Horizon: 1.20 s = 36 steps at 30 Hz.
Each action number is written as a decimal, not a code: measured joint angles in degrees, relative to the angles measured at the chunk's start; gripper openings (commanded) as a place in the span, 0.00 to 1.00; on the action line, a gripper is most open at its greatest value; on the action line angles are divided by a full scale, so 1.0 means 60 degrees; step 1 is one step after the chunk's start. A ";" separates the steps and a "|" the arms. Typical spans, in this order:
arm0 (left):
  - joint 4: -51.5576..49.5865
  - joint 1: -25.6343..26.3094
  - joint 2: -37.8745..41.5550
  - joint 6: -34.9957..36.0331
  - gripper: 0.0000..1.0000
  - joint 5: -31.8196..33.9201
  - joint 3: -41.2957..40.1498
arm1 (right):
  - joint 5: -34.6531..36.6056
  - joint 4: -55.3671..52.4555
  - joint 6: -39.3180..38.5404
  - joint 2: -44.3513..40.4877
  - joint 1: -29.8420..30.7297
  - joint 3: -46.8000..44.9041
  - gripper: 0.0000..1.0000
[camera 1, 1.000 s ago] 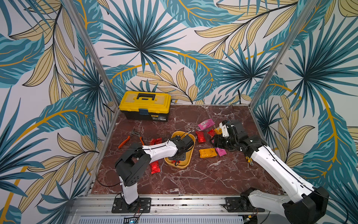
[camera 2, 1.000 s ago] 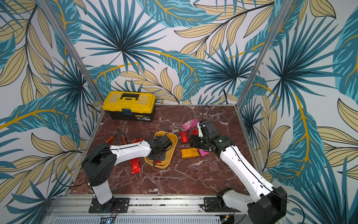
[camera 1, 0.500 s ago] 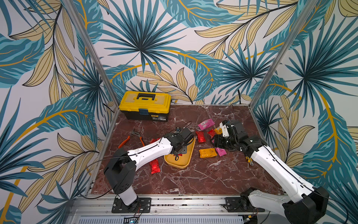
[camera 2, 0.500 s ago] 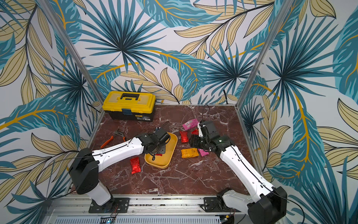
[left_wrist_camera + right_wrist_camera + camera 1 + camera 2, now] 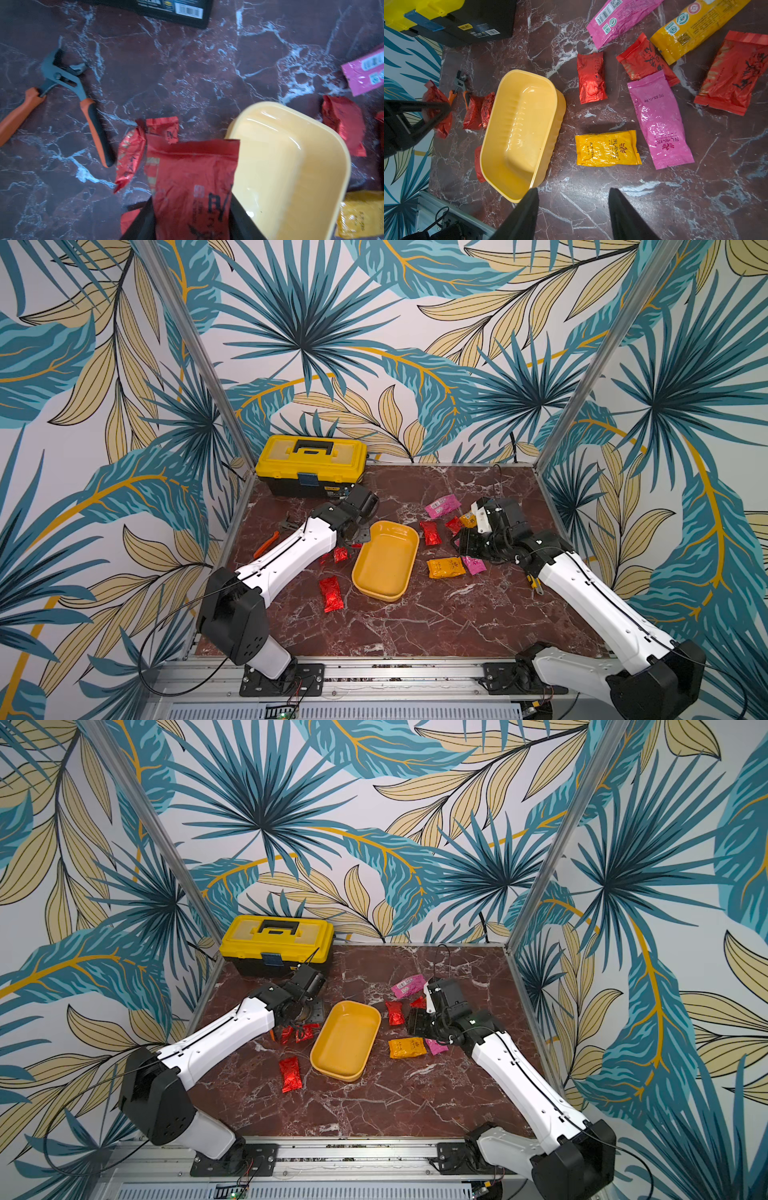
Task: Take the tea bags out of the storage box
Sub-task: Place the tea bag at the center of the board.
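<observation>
Empty storage box [image 5: 384,560] flat on the table [image 5: 415,635], open side up, long axis near-to-far, far end angled slightly right. Loose tea bags [image 5: 446,567] on the table either side. In the left claw [image 5: 191,196], pinched firmly, a red tea bag [image 5: 193,166], off the box's far left corner. On the right claw [image 5: 573,189], fingers parted, nothing held.

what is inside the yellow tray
Nothing: the tray shows only its bare yellow floor in both top views. In the left wrist view the red tea bag held by the left gripper hides part of its edge.
</observation>
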<state>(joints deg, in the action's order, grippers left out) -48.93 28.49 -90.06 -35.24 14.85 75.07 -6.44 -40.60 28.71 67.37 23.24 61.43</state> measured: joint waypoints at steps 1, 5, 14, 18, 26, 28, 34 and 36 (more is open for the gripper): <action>0.0022 -0.0189 -0.0084 0.0117 0.49 -0.0073 0.0000 | 0.0000 0.0000 -0.0004 0.0000 0.0000 0.0004 0.59; 0.0095 -0.0699 -0.0772 0.0597 0.49 -0.0339 0.0113 | 0.0000 -0.0029 0.0000 0.0000 0.0000 0.0066 0.59; 0.0251 -0.0721 -0.2488 0.1206 0.52 -0.0739 0.1158 | 0.0095 -0.0087 -0.0004 -0.0091 0.0000 0.0106 0.59; 0.0273 -0.0732 -0.2637 0.1333 0.73 -0.0820 0.1257 | 0.0193 -0.0248 -0.0007 -0.0259 0.0000 0.0106 0.63; 0.0273 -0.0747 -0.1832 0.1362 1.00 -0.0838 0.1202 | 0.0550 -0.0324 -0.0146 -0.0423 0.0000 0.0106 0.71; 0.0364 -0.0747 -0.1169 0.1326 1.00 -0.0838 0.1002 | 0.0747 -0.0335 -0.0229 -0.0477 0.0000 0.0124 0.72; 0.1064 -0.0747 0.2004 0.1235 1.00 -0.0576 -0.0302 | 0.2069 -0.0419 -0.0685 -0.1064 0.0000 0.0590 0.75; 0.1435 -0.0747 0.3049 0.1235 1.00 -0.0248 -0.0754 | 0.2838 -0.0219 -0.0809 -0.1457 0.0000 0.0659 0.78</action>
<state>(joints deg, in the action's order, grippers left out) -40.32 24.01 -71.77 -27.83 13.37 70.54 10.59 -41.91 23.86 58.63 23.24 65.39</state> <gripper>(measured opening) 0.999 0.752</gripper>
